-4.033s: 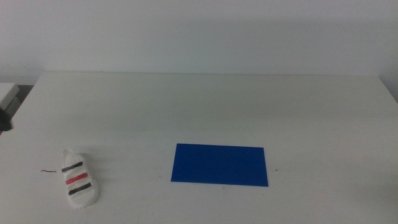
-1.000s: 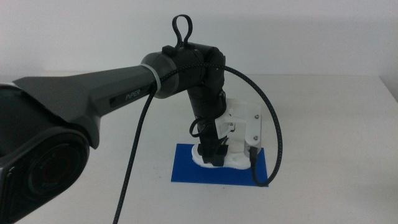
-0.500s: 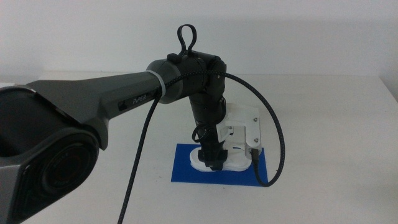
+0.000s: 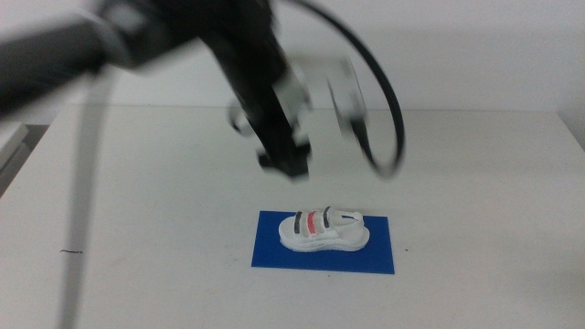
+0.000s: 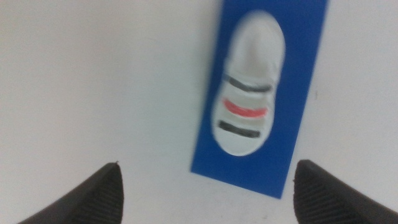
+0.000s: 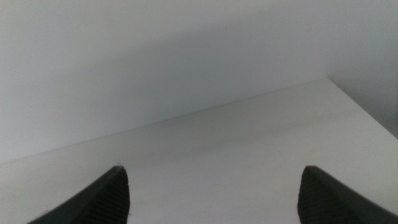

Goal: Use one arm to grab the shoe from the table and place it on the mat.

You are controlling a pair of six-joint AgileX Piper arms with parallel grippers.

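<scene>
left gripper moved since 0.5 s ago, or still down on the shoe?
Yes. The left gripper has lifted clear, up and toward the far edge, jaws open, now blurred above the mat. The shoe lies released on the mat.

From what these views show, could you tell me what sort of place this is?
Probably a robot test bench: a bare white rectangular tabletop against a plain wall, a thin deep-blue mat holding one small white strapped shoe, and the left gripper open above it.

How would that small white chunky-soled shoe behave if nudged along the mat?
The white strapped shoe sits flat on its broad sole, so it would probably slide, not tip. It looks small, likely light. The thin blue mat could shift with it. The open left gripper is above, clear.
</scene>
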